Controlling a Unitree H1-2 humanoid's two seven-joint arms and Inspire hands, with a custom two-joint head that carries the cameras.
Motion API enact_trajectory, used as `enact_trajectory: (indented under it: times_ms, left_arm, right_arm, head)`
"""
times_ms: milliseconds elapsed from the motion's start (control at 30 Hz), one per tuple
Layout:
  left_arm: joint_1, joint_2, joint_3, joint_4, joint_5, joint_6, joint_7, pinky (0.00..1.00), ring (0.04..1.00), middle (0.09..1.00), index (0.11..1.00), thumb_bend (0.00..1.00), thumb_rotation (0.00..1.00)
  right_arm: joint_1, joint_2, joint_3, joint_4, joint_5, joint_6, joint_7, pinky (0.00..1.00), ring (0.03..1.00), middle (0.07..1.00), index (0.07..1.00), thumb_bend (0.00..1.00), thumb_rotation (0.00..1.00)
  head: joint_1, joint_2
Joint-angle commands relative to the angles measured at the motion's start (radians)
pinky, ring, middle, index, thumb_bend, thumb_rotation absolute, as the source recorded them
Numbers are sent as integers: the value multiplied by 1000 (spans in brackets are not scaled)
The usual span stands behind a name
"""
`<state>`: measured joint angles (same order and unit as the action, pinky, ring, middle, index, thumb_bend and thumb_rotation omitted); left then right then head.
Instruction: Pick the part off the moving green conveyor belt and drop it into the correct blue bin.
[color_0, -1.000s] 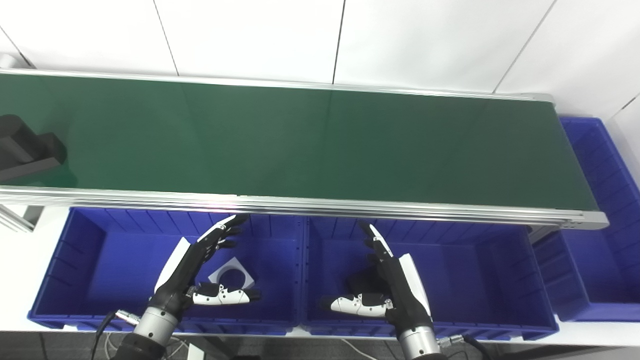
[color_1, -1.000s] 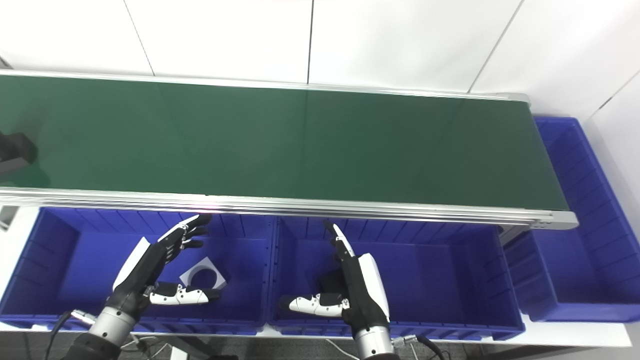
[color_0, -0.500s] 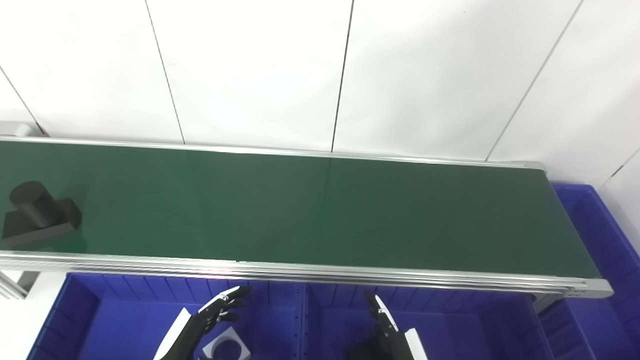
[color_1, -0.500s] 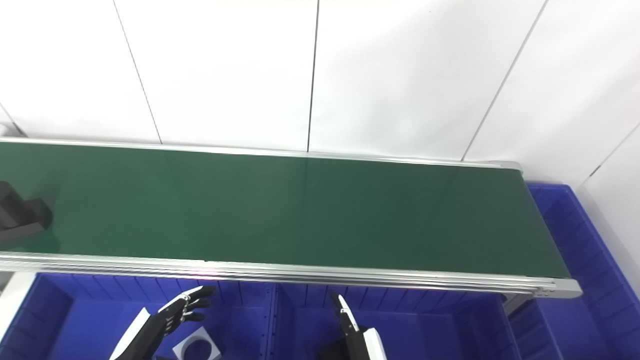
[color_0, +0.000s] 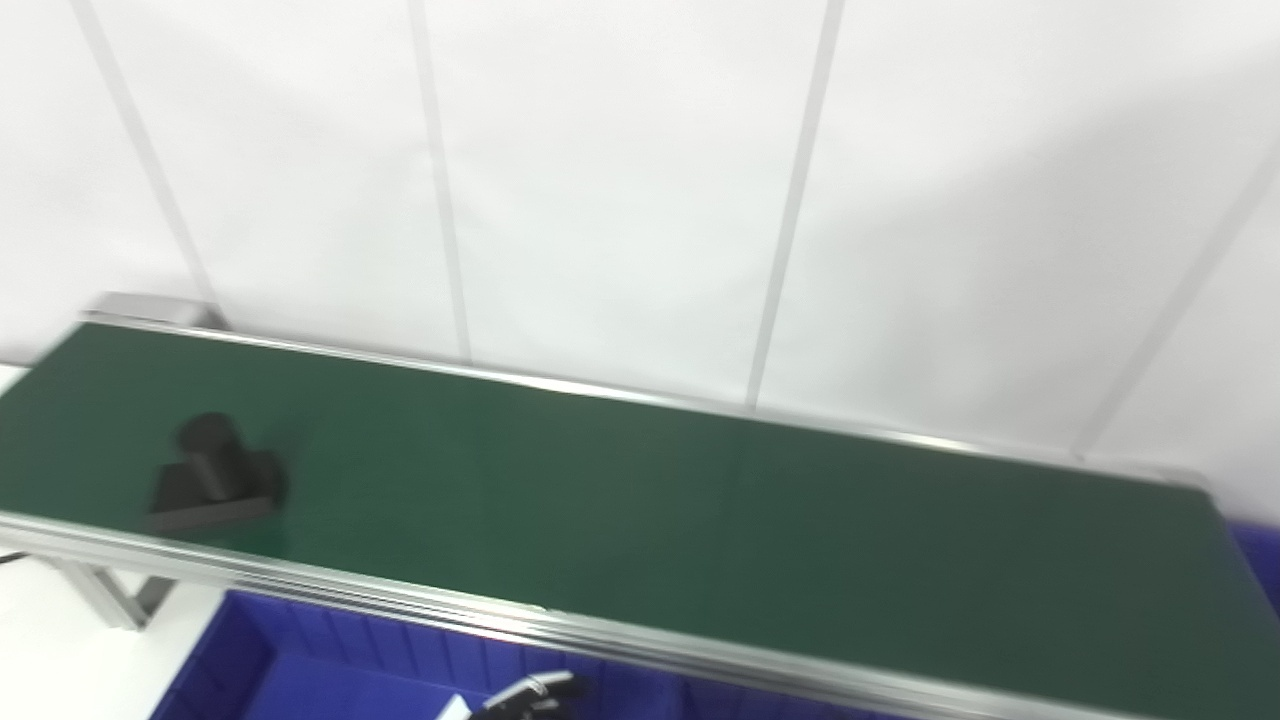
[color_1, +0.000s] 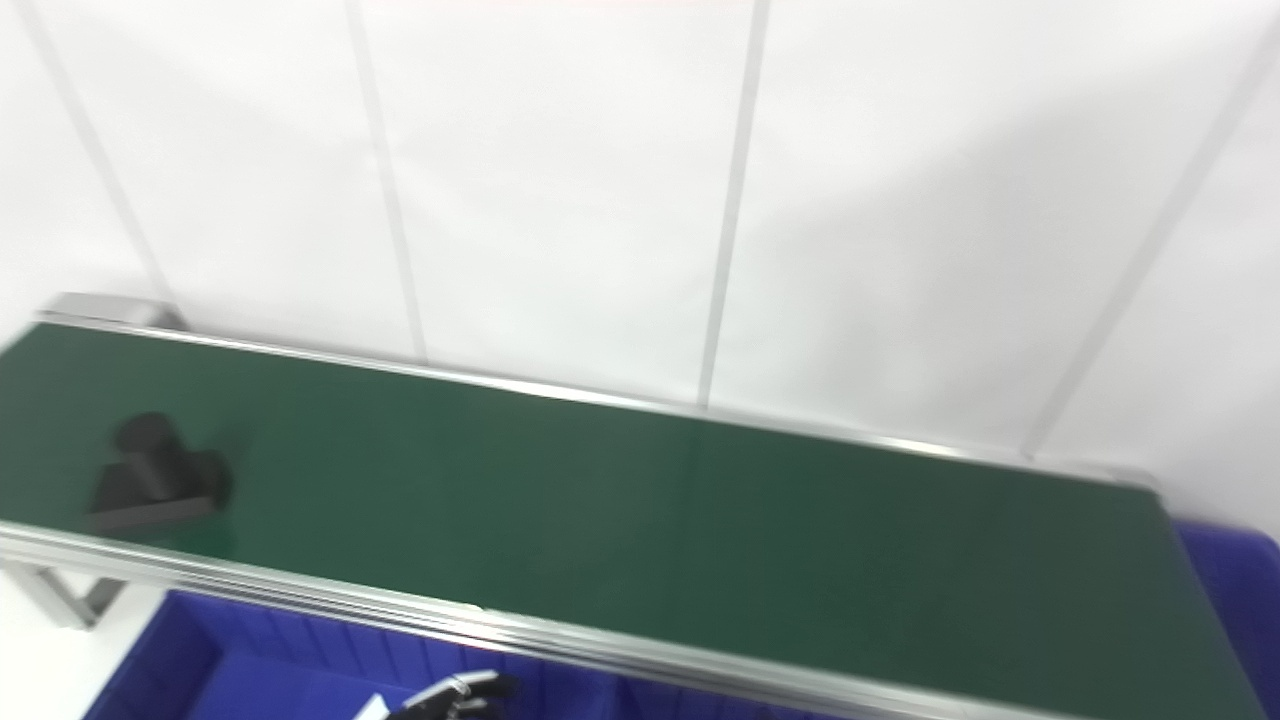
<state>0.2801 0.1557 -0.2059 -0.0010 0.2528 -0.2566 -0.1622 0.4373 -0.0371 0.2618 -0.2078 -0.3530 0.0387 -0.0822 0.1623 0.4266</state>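
Observation:
A black part, a short cylinder on a flat base, lies on the green conveyor belt near its left end, close to the front rail. Only the fingertips of my left hand show at the bottom edge, stretched out and apart over the blue bin below the belt, well to the right of the part and holding nothing. My right hand is out of the picture. The image is blurred.
The belt's silver front rail runs between the bins and the belt. A metal leg stands under the belt's left end. A corner of another blue bin shows past the right end. White wall panels rise behind.
The camera has tilted up and turned left, so the bins and both hands have dropped almost out of the picture. The black part has ridden rightward along the belt.

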Motion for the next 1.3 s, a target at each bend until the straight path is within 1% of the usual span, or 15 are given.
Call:
enact_trajectory:
  times_ms: [0,200,233,300,400,467,500,600,667,700,800,967,1133,1233,1267]
  left_arm:
    - [-18,-10,-5,3,-2,-52,23,653,720,827,804,948,90]
    - [-21,-22,-9,22,18,-64,39,578,717,827,795,968,90]
    - [-21,-25,-9,21,17,-58,38,598,731,823,793,973,96]
    - [-21,-27,-9,18,12,-45,32,507,645,830,797,972,94]
    - [-23,-28,-9,24,9,-45,30,497,636,834,797,975,100]
    - [-24,-29,-10,28,13,-46,32,490,649,835,796,976,104]
    - [-26,-29,-12,30,20,-49,35,530,685,829,793,981,118]
    - [-28,-31,-15,27,40,-44,41,561,720,819,788,986,127]
    - [-27,-38,-15,22,35,-29,39,511,667,818,789,991,130]
    - [-25,-41,-15,21,30,-23,37,487,650,827,791,992,113]
    - [-22,-47,-18,11,44,-11,41,487,669,832,793,993,108]
    - [-24,-51,-23,9,59,-13,49,507,666,830,793,997,115]
    - [-26,-54,-25,11,71,-21,60,565,716,818,787,1000,112]
    - [-27,-57,-27,10,68,-19,61,502,688,826,792,997,110]
    - [-28,-57,-28,10,71,-19,61,520,696,826,793,995,116]
  right_arm:
    - [-6,-2,-7,1,26,-78,-2,1000,999,998,1000,693,0]
    - [-19,-6,-28,78,34,-170,-30,1000,1000,1000,1000,682,0]
    - [-16,-1,-33,76,30,-167,-35,994,965,1000,1000,685,0]
    - [-12,8,-38,69,22,-157,-41,927,886,1000,1000,682,0]
    - [-12,11,-41,74,18,-171,-46,951,800,1000,1000,665,0]
    - [-13,8,-41,76,19,-180,-49,962,801,1000,1000,658,0]
    - [-13,7,-42,78,23,-188,-49,977,850,1000,1000,650,0]
    - [-11,6,-48,83,39,-209,-49,997,808,1000,1000,635,0]
    - [-12,4,-53,82,39,-209,-45,978,821,1000,1000,626,0]
    - [-13,1,-55,82,38,-210,-43,991,912,1000,1000,619,0]
    - [-15,-9,-61,74,38,-200,-33,1000,987,1000,1000,607,0]
    - [-15,-11,-67,76,61,-226,-32,1000,917,1000,1000,599,0]
    - [-18,-16,-71,84,45,-244,-42,1000,994,1000,1000,592,0]
    - [-20,-19,-74,85,56,-264,-38,1000,1000,1000,1000,588,0]
    - [-21,-20,-75,88,56,-273,-39,1000,1000,1000,1000,585,0]
  head:
    - [4,0]
    - [38,-18]
    - [40,-18]
    - [43,-18]
    - [53,-23]
    - [63,-27]
    - [75,-31]
    - [98,-36]
    - [104,-35]
    - [104,-35]
    - [112,-31]
    - [114,-25]
    - [107,-14]
    - [113,-11]
    - [113,-11]
